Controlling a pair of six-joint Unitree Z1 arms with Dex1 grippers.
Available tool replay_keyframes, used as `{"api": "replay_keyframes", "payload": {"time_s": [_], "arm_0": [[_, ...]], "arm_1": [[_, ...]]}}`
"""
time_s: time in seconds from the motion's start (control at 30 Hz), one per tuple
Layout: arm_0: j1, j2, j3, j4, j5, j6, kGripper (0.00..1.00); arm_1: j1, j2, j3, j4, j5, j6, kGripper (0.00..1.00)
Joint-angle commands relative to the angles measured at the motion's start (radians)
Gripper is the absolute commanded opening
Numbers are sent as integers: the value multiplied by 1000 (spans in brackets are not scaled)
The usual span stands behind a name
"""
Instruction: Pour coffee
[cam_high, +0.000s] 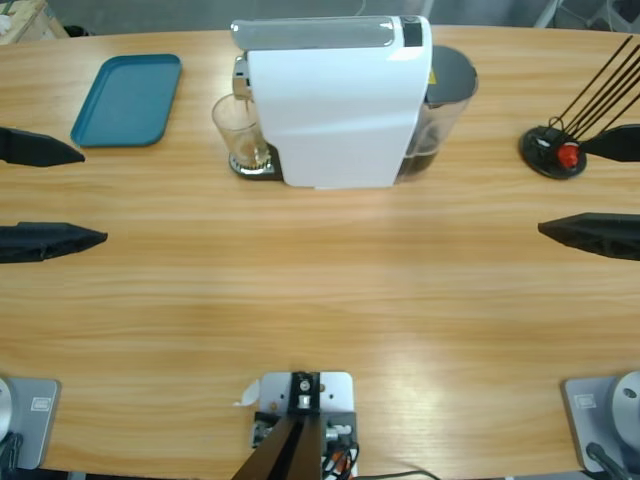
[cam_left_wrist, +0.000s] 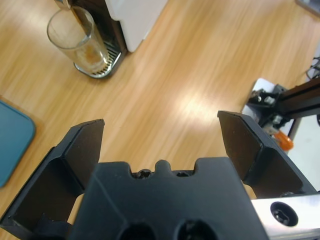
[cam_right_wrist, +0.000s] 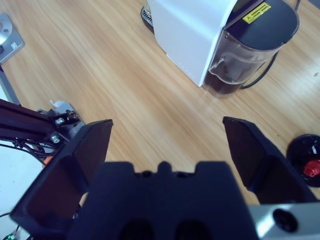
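High view: machine (cam_high: 335, 105) half-hides glass (cam_high: 238, 130).

Wooden table (cam_high: 320, 300) bears a coffee machine (cam_high: 335, 100); teal tray (cam_high: 127, 98); black stand (cam_high: 553, 152).

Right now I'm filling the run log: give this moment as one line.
left gripper: open, empty | right gripper: open, empty | glass: under coffee machine spout, coffee not visible | tray: bare
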Motion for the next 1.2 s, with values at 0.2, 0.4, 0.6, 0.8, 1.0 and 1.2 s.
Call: {"api": "replay_keyframes", "payload": {"time_s": [0.2,0.4,0.6,0.8,1.0,1.2], "arm_0": [[8,-49,21,56,-100,0,1000],[8,-88,-6,31,-16,0,987],[9,-46,3,38,-27,-14,987],[8,-42,10,38,-27,-24,987],[8,-41,14,38,-26,-25,987],[8,-45,18,38,-27,-46,987]], "arm_1": [[10,34,16,-32,11,-53,1000],[10,43,-1,-36,-11,-57,1000],[10,51,-10,-35,-33,-57,1000],[10,51,-6,-32,-40,-58,1000],[10,50,-5,-27,-57,-58,1000],[10,50,-7,-26,-74,-61,1000]]}}
